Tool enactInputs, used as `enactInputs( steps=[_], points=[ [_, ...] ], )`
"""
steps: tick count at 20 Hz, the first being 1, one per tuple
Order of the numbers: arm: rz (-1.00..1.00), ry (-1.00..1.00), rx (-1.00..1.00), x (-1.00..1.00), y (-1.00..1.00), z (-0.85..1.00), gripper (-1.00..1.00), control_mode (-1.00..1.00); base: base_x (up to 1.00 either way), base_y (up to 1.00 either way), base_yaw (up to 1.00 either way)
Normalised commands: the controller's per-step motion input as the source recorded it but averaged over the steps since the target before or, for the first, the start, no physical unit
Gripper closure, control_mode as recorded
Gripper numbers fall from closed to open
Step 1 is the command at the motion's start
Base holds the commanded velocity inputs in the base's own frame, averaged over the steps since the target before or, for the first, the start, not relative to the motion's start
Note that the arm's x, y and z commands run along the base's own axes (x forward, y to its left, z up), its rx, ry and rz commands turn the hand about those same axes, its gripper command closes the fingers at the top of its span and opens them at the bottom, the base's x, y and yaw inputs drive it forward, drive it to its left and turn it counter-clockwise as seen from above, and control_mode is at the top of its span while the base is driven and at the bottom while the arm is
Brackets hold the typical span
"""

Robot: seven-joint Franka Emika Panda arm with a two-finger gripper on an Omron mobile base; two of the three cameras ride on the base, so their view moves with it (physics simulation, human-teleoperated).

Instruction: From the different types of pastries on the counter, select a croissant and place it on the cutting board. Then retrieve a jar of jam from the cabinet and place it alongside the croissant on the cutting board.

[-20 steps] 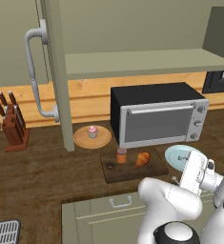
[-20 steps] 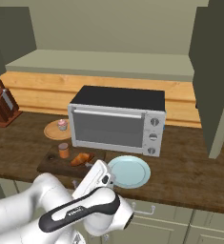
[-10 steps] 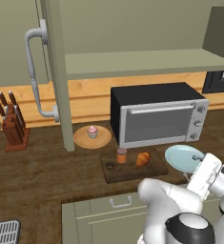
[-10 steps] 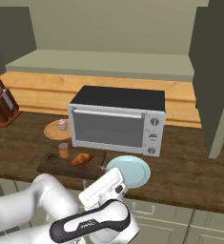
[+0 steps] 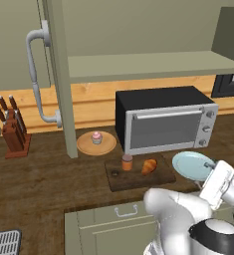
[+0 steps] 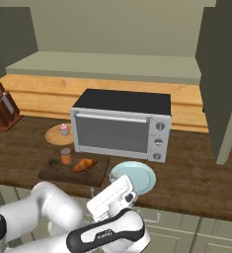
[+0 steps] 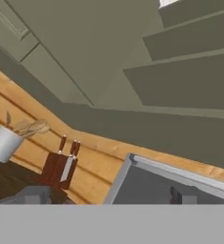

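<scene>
One dark brown wooden cutting board [image 5: 138,175] carries one golden crescent croissant [image 5: 149,166] and one orange-brown jam jar [image 5: 127,162]. One pink-frosted cupcake [image 5: 96,137], one round tan plate [image 5: 85,146], one pale blue plate [image 5: 190,166]. One black-and-silver toaster oven [image 5: 163,119], one wooden knife block [image 5: 14,136].

Lighting is even and diffuse, without glare; shadows are faint (rendered views, slightly soft and pixelated), with no edge distortion.

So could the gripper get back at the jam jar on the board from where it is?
Probably yes. The jar stands upright on the cutting board beside the croissant, apart from it, with open space above. The open gripper is pulled back low near the counter edge.
</scene>
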Motion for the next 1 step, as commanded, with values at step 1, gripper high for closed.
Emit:
enactInputs(
  steps=[1],
  points=[
    [0.00,0.00,0.27,0.00,-0.61,0.00,-1.00,-1.00,0.00,0.00,0.00]
  ],
)
